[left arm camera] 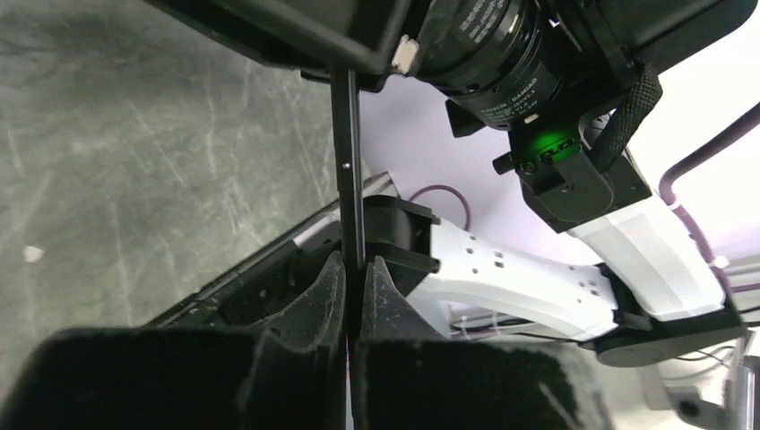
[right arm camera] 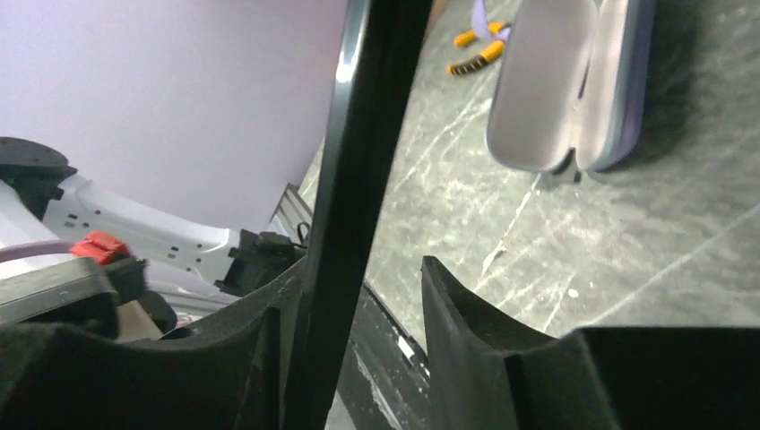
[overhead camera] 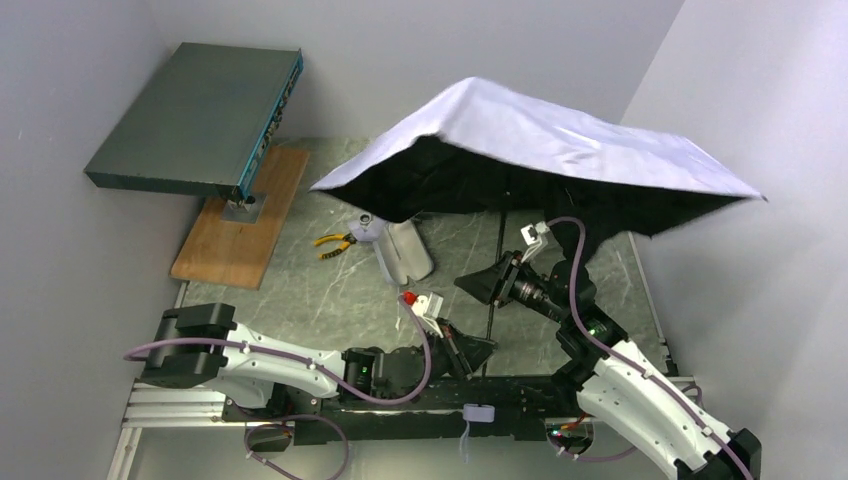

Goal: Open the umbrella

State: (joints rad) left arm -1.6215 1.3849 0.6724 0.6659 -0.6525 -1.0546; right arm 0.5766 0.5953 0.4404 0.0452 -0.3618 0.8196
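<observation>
The umbrella (overhead camera: pixel 560 140) stands spread, its pale lilac-white canopy with a dark underside hanging over the back right of the table. Its thin black shaft (left arm camera: pixel 347 161) runs down from the canopy toward the arms. My left gripper (left arm camera: pixel 356 262) is shut on the low end of the shaft and shows in the top view as the left gripper (overhead camera: pixel 478 352). Higher up, my right gripper (right arm camera: pixel 366 266) is open around the shaft (right arm camera: pixel 363 152); the shaft lies against one finger, with a clear gap to the other. In the top view the right gripper (overhead camera: pixel 478 282) sits under the canopy's front edge.
A lilac hard-shell case (overhead camera: pixel 403 250) lies open on the green marbled table, also seen as the case (right arm camera: pixel 560 85). Yellow-handled pliers (overhead camera: pixel 335 243) lie left of it. A wooden board (overhead camera: pixel 235 225) carries a dark flat box (overhead camera: pixel 200 120) on a stand at the back left.
</observation>
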